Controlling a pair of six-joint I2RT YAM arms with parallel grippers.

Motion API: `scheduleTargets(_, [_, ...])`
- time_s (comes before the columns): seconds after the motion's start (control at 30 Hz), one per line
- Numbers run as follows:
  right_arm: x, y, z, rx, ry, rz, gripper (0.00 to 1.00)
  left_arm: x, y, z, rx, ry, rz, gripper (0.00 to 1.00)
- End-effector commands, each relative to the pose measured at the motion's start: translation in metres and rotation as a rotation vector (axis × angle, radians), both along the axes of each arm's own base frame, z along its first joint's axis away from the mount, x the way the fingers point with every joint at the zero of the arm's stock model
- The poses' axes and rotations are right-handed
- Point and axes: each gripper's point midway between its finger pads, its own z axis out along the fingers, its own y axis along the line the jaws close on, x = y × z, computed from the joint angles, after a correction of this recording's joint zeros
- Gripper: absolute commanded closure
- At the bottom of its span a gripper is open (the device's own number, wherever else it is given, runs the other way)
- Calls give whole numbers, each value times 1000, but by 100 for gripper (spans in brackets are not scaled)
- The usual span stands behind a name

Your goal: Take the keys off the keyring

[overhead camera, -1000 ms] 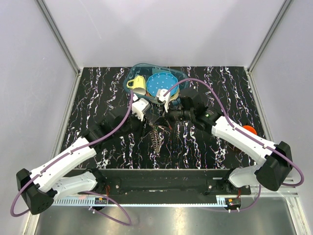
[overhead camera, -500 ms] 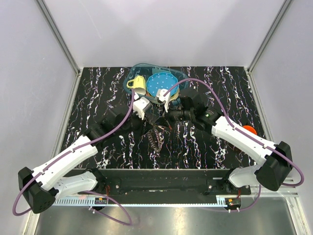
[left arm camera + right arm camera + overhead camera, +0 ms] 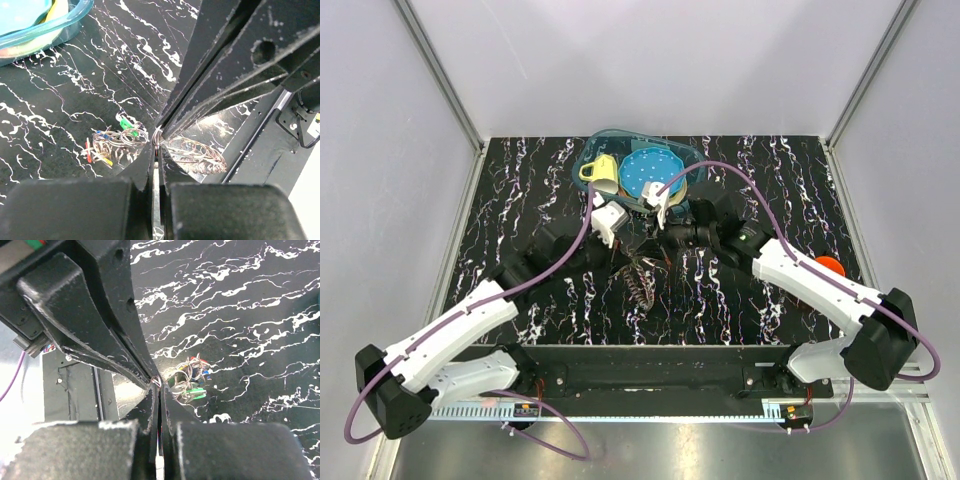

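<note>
Black white-veined table (image 3: 520, 200) is seen from the top. A clear teal bin (image 3: 582, 160) is set at its far middle, with a blue dotted disc (image 3: 645, 172) and a yellow cup (image 3: 597, 170) held inside. An orange object (image 3: 830, 265) is partly hidden behind the right arm.

Left pincer (image 3: 634, 250) and right pincer (image 3: 648, 248) are brought tip to tip just in front of the bin. Each is closed down to a thin slit, and the keyring (image 3: 157, 138) is nipped at the tips of both.

The speckled fob (image 3: 640, 285) is seen trailing from the meeting point toward the near edge.

The keys (image 3: 116, 141) are bunched on small loops just beside the pinch point: green, blue, red and yellow heads are made out. Whether they are resting on the table cannot be told.
</note>
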Motion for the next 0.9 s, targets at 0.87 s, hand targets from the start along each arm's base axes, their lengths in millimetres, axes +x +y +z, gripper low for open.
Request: scheduleTargets(0.87, [-29, 5, 1, 128, 219, 131, 77, -18, 11, 55, -272, -392, -113, 100])
